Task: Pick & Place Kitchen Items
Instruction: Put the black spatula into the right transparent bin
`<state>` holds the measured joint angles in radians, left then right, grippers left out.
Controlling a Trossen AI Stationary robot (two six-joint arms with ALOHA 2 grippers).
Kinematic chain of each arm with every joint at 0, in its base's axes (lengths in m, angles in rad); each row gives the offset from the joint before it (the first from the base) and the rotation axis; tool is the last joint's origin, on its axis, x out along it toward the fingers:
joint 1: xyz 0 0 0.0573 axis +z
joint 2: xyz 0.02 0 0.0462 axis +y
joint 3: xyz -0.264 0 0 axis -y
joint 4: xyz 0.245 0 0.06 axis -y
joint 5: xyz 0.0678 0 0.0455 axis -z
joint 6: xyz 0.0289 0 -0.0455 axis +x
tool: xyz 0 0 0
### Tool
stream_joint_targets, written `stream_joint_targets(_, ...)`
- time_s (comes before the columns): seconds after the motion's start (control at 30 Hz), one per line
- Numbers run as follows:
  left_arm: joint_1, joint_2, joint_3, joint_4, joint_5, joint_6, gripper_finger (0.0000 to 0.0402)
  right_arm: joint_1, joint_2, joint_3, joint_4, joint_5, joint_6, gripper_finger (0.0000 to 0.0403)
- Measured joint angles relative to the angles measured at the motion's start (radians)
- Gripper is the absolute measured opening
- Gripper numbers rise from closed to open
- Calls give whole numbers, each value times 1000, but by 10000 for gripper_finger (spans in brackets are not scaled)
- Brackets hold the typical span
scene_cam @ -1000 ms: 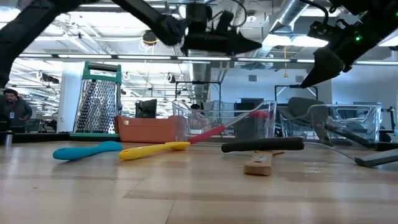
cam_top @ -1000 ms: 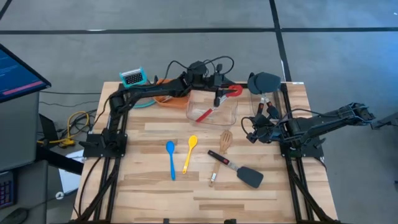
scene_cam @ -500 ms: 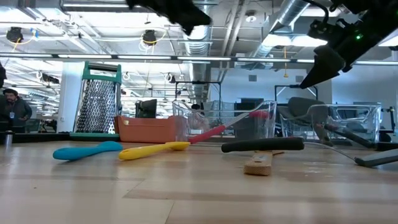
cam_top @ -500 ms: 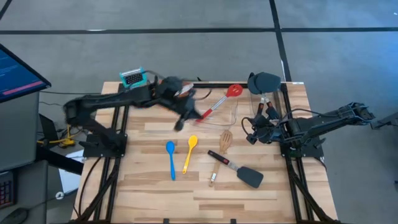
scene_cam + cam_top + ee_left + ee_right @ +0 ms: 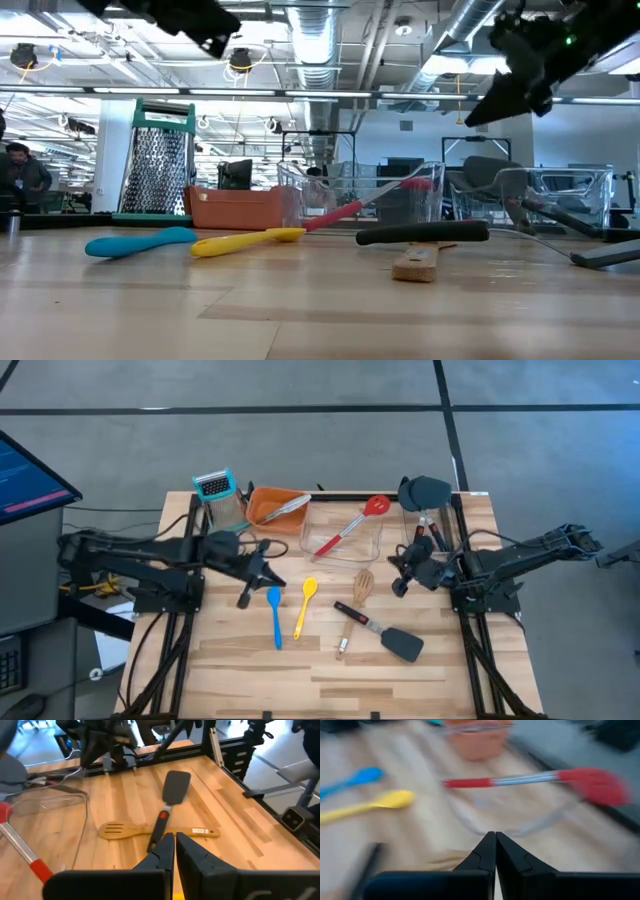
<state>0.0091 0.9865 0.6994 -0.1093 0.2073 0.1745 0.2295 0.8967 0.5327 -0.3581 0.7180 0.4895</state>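
Red spoon [image 5: 350,528] lies propped across the clear bin [image 5: 341,532] near the table's far edge, bowl resting on the bin's rim, so that item looks placed. By my judgement the step in hand is the turn toward the next utensil. The left tool [image 5: 243,597], its fingers pressed together and holding nothing, hovers above the table just beside the blue spoon [image 5: 274,615]; the yellow spoon [image 5: 304,606] lies next to that, nearer the middle. The wooden fork-like spatula [image 5: 352,609] and the black spatula [image 5: 383,632] lie crossed toward the right side. The right tool [image 5: 397,587], also closed and empty, hangs near the wooden spatula's head. The next move calls for the right fingers to part, then drop over the black spatula's handle, square across it, before pinching.
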Motion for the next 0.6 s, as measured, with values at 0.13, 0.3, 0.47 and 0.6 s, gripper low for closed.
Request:
stream_joint_targets(0.13, -30, -57, -102, 90, -21, 0, 3, 0, 22, 0, 117, -232, 7, 1)
stream_joint_targets(0.3, -30, -71, -193, 193, -25, -1, 3, 0, 114, 1, 163, -459, 78, 1)
stream_joint_targets(0.47, -30, -68, -242, 254, -47, -8, 3, 9, 253, 1, 152, -599, 221, 0)
stream_joint_targets(0.6, -30, -68, -248, 255, -73, -59, 3, 43, 377, 55, 107, -687, 268, 0)
